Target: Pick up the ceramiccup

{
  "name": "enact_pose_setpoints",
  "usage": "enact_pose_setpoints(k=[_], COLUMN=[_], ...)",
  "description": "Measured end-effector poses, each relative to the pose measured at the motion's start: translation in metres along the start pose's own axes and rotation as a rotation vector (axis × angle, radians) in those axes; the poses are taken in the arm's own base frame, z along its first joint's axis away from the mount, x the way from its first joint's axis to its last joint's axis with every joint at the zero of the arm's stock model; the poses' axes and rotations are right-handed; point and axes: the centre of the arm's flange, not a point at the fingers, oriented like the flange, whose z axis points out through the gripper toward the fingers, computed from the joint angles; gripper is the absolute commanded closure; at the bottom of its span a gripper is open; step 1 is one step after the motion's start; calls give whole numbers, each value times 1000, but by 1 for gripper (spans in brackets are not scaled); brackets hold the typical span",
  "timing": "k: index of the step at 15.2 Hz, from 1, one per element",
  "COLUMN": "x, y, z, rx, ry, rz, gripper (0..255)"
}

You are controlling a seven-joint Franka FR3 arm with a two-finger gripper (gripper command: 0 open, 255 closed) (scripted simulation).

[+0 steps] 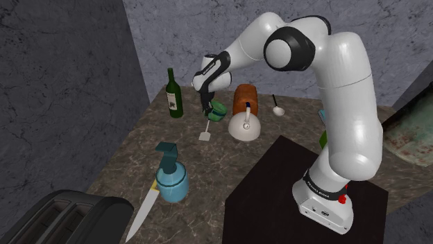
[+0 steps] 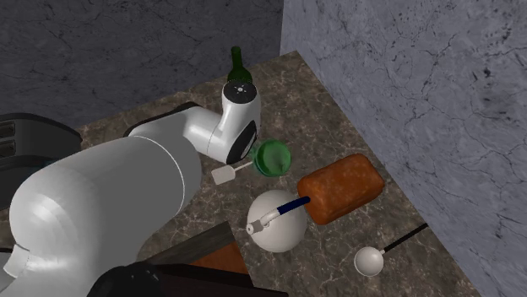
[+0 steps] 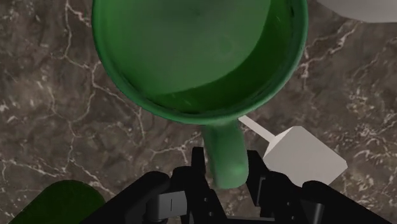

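Cup: one green cup [image 3: 191, 63], upright on the counter between the bottle and the kettle, its handle turned toward the hand
Gripper: one black gripper [image 3: 226, 167], its two fingers closed against either side of the cup's handle
Arm: one white arm [image 1: 347, 104], bent over from its dark stand [image 1: 291, 201] down to the cup [image 1: 218, 109]
Bottle: one green wine bottle [image 1: 173, 97], upright near the wall corner
Kettle: one white kettle [image 1: 244, 126] with a blue handle, just in front of one brown loaf [image 1: 245, 98]
Utensils: one white spatula [image 1: 205, 133] beside the cup, one white ladle [image 1: 278, 109] with a dark handle by the wall, one knife [image 1: 142, 211] near the counter's front
Spray bottle: one blue spray bottle [image 1: 171, 177], just beside the knife
Toaster: one black toaster [image 1: 62, 218] at the shoulder view's lower left
Surface: brown marbled counter [image 1: 125, 159]
Room: grey veined walls [image 1: 62, 83] meeting in a corner behind the bottle
Second exterior view: looks down from above, showing the cup [image 2: 272, 158] open-mouthed next to the hand, with the loaf [image 2: 340, 187], kettle [image 2: 277, 221] and ladle [image 2: 369, 260] along the wall
Wrist view: the only one showing the fingers on the handle, with the spatula [image 3: 302, 156] just beside them
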Motion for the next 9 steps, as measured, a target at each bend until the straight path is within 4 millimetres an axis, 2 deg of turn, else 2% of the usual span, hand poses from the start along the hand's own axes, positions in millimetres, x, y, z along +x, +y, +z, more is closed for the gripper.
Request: enact_pose_setpoints(k=[9], x=[2], y=[2], z=[-46], rx=[1], ry=[0], rz=[0], gripper=[255])
